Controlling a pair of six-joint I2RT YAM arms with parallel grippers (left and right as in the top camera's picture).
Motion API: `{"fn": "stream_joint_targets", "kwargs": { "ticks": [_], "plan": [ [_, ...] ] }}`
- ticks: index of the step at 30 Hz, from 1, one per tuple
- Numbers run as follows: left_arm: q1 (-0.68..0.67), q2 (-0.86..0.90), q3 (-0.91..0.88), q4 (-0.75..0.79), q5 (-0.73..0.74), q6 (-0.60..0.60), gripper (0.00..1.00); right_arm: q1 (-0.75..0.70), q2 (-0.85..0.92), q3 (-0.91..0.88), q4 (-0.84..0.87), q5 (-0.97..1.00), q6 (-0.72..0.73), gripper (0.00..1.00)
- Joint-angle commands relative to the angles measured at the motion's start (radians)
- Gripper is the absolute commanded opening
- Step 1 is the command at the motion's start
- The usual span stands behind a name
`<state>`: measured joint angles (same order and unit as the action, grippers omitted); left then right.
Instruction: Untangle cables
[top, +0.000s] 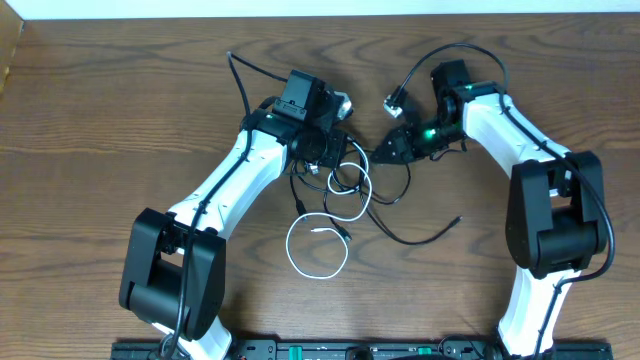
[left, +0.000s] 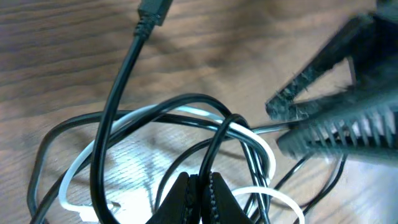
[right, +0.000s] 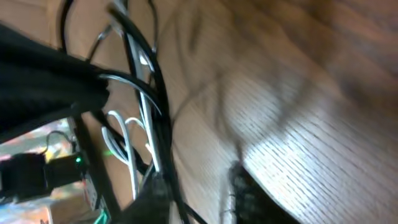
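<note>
The cables (top: 345, 185) lie heaped on the tabletop (top: 120, 100). The white cable (top: 289, 247) makes an open loop, and the knot sits just above that loop in the overhead view, with one black tail trailing off to the loop's right.

All of them look light, thin and limp. They should bend at any touch and slide over one another, and a pull on one strand will likely drag the rest. The plug ends are the stiff parts and probably the surest places to grip.

The left hand (left: 198, 186) is above the white loop, its pads pressed together. One of the black cables (left: 115, 106) runs into its tips and appears pinched.

The right hand (top: 390, 148) is above and to the right of the loop. It is blurred, but its fingers are still partly apart, not clamped.
</note>
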<state>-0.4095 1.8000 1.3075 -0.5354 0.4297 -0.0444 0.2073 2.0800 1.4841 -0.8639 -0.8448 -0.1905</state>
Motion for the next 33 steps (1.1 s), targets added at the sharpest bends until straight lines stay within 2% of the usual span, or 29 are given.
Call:
{"fn": "stream_joint_targets", "kwargs": {
  "ticks": [1,5,8,10,24,33],
  "plan": [
    [0.000,0.005,-0.010,-0.014,0.042,0.167,0.07,-0.005,-0.032,-0.006,0.000,0.060,-0.008,0.22],
    [0.000,0.005,-0.032,-0.049,0.121,0.285,0.08,-0.016,-0.032,-0.006,-0.004,0.023,-0.009,0.27],
    [0.000,0.009,-0.037,-0.056,0.166,0.306,0.07,-0.013,-0.032,-0.006,-0.011,-0.035,-0.016,0.34],
    [0.000,0.009,-0.037,-0.055,0.166,0.306,0.07,-0.007,-0.032,-0.006,-0.023,-0.069,-0.060,0.36],
    [0.001,0.009,-0.037,-0.048,0.276,0.323,0.08,0.025,-0.032,-0.006,-0.026,-0.074,-0.097,0.33],
    [0.001,0.009,-0.037,0.022,0.297,0.266,0.08,0.063,-0.032,-0.006,-0.013,-0.048,-0.099,0.34]
  ]
}}
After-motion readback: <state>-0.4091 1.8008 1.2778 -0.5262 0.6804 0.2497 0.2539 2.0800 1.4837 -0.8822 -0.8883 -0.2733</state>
